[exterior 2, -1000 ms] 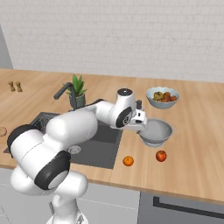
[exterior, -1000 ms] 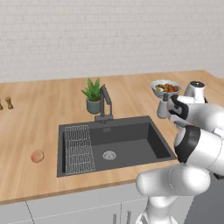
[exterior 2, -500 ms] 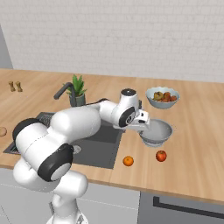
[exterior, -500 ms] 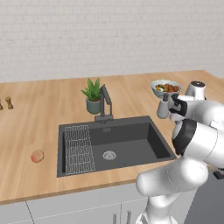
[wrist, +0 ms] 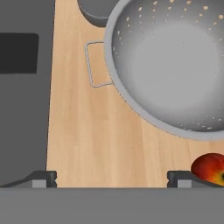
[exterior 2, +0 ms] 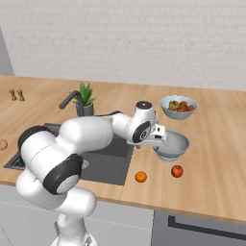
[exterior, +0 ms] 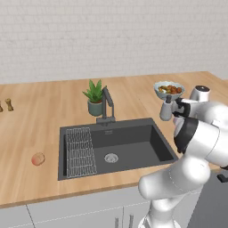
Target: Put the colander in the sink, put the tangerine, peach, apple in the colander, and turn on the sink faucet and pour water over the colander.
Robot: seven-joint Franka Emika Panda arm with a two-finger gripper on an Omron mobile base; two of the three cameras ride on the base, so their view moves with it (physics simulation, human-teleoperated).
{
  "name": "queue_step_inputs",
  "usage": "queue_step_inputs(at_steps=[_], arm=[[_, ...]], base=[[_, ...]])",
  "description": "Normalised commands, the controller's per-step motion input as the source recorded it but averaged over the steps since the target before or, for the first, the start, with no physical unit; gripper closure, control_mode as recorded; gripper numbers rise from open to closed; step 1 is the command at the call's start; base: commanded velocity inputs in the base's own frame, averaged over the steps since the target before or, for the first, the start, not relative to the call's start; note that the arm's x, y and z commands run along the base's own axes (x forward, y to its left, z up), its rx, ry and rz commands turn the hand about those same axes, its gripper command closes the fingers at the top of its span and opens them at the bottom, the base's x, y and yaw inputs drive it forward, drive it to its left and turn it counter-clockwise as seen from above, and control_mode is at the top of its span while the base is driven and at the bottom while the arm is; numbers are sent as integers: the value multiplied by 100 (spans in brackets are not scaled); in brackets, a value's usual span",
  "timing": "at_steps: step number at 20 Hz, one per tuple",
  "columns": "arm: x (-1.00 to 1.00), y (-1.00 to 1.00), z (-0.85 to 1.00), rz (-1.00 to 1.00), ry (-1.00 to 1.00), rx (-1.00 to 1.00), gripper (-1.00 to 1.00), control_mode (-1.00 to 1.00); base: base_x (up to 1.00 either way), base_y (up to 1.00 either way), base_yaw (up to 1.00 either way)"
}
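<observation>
One colander [exterior 2: 172,145] on the wooden surface [exterior 2: 216,158], right of the sink [exterior: 129,142] (dark basin, one faucet [exterior: 107,104] behind). One tangerine [exterior 2: 141,177] and one apple [exterior 2: 177,171] just in front of colander; one peach [exterior: 38,159] well left of sink. Gripper [wrist: 112,178] spread wide, holding nothing, above the wood beside the colander's rim.

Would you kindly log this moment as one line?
gripper: open, above colander's handle side | colander: on counter, empty | apple, tangerine: on counter | sink: empty
</observation>
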Motion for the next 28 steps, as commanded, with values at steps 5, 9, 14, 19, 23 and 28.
queue_step_inputs(at_steps=[5,9,14,19,23,28], arm=[[4,-1,-2,0,0,0,-100,-100],[20,0,0,0,0,0,-100,-100],[22,0,-2,0,0,0,-100,-100],[17,-6,-15,0,0,0,-100,-100],[16,-7,-25,0,0,0,-100,-100],[15,-20,-11,0,0,0,-100,-100]], base=[[0,0,0],[0,0,0],[0,0,0],[0,0,0],[0,0,0],[0,0,0]])
